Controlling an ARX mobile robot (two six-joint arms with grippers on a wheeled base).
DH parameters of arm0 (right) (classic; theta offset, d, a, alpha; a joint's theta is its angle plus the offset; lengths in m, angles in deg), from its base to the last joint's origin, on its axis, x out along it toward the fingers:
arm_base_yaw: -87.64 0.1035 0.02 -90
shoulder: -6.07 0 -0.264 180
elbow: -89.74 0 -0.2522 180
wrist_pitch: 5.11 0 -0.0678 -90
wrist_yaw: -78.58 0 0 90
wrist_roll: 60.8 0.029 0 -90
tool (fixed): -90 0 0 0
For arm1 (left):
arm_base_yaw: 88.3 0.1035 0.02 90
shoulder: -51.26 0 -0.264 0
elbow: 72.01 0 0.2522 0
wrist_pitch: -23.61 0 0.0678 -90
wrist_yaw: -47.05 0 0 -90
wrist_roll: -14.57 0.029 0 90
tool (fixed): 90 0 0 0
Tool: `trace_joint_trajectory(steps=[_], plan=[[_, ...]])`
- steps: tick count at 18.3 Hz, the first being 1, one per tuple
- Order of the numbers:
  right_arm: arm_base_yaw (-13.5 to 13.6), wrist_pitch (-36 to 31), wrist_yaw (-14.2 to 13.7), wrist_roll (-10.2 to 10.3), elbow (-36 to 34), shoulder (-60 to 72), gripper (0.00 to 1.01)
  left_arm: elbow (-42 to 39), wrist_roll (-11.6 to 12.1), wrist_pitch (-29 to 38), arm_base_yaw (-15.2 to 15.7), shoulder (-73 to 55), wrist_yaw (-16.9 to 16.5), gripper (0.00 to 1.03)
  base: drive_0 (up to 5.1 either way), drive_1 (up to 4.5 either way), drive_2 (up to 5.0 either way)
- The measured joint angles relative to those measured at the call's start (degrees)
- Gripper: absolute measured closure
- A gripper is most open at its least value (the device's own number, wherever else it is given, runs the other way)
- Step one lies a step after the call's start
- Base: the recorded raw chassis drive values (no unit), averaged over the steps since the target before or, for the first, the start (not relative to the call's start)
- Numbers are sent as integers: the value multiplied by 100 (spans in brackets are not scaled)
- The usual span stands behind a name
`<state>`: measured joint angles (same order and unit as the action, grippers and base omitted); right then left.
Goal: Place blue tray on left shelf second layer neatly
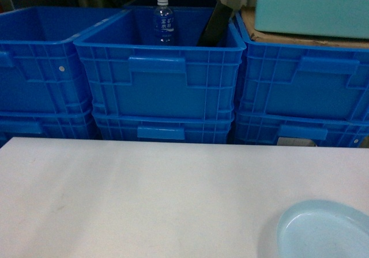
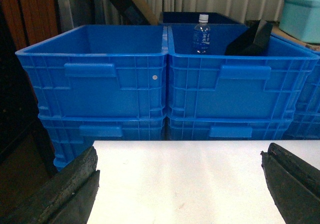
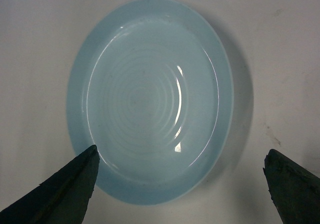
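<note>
Right now I have the right gripper (image 3: 180, 184) spread wide directly above the pale sky-blue glossy round plastic tray (image 3: 150, 101), which lies flat on the white table (image 1: 144, 194) at its near right corner. My left gripper (image 2: 180, 184) is equally wide, empty, facing the dark-blue ribbed crates (image 1: 158, 85) beyond

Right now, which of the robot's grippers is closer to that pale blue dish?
Right. The right gripper hangs open directly above the blue tray; the left gripper faces the blue crates, tray outside its view.
</note>
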<state>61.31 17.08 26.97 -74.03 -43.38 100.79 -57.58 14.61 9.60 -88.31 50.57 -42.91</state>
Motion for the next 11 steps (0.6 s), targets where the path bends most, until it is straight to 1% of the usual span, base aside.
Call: trace_joint_trajectory(steps=[4,7,10,11], plan=[[9,-350,-179,-26,-31,297,3,0,-2,-2,0,0,-2,5,0,0,0],[-4,-522,-208,-17,-120,426,3,0,0,-2,0,0,-2,5,0,0,0],[-122,-734,-264,-15,-190,688,3,0,-2,0,0,0,0,5,0,0,0],[-118,-782,-280,-13,-210,761,3,0,-2,0,0,0,0,5,0,0,0]])
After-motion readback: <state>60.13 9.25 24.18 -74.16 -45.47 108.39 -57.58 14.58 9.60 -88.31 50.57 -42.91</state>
